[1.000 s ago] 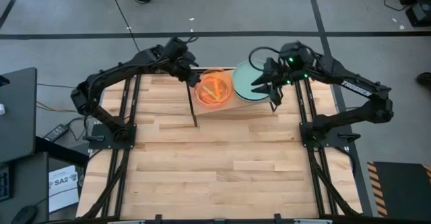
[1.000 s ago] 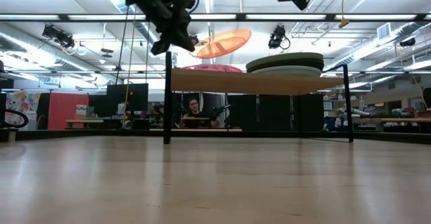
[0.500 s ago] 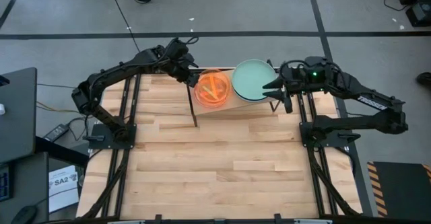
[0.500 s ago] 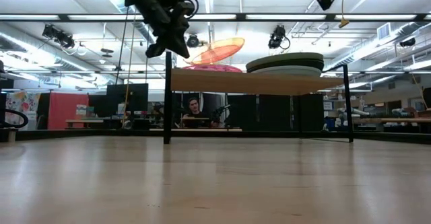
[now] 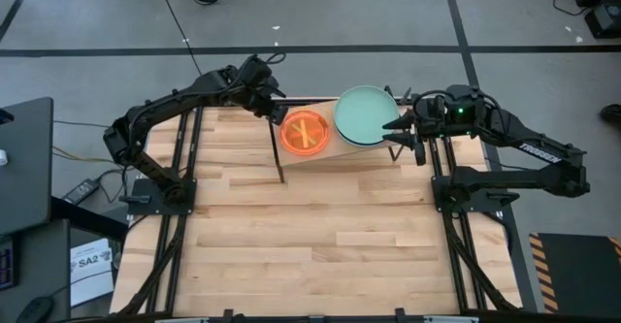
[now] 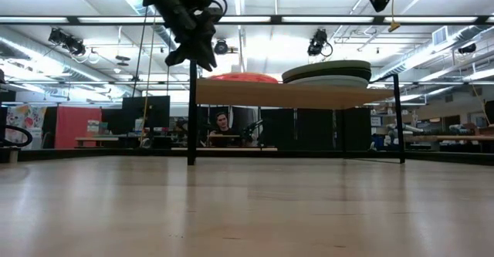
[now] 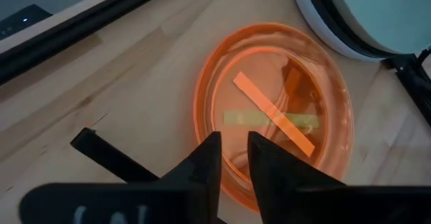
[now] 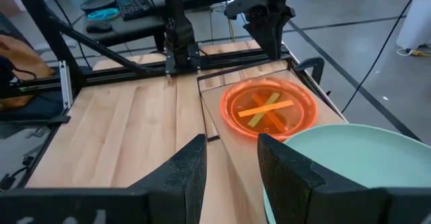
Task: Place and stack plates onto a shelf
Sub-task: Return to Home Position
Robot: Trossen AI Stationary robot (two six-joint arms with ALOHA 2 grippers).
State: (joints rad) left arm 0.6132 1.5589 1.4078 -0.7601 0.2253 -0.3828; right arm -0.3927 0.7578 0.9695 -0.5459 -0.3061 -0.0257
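Half a second earlier the orange plate [image 5: 305,132] was tipped up at an angle over the shelf; at this moment it lay flat, its edge level in the low view. It sat on top of the small stack on the left half of the shelf [image 5: 335,156], a slanted board at the far edge of the tabletop [image 5: 310,236]. Just to its right stood the larger stack, topped by the mint-green plate [image 5: 366,115], with a dark plate's rim showing beneath it from the low camera. The two stacks sat side by side, probably because the board is only wide enough for two plates abreast.

The left gripper [image 7: 232,163] hovered just above the far-left rim of the orange plate, clear of it in the low view. Its fingers were parted by a narrow gap and held nothing, which fits a release just made.

The right gripper [image 8: 232,160] had drawn back to the right and sat beside the mint-green plate's right edge, fingers spread and empty, pointing left across the shelf.

With no plate left on the tabletop, stacking looked finished and both arms seemed free to retreat.
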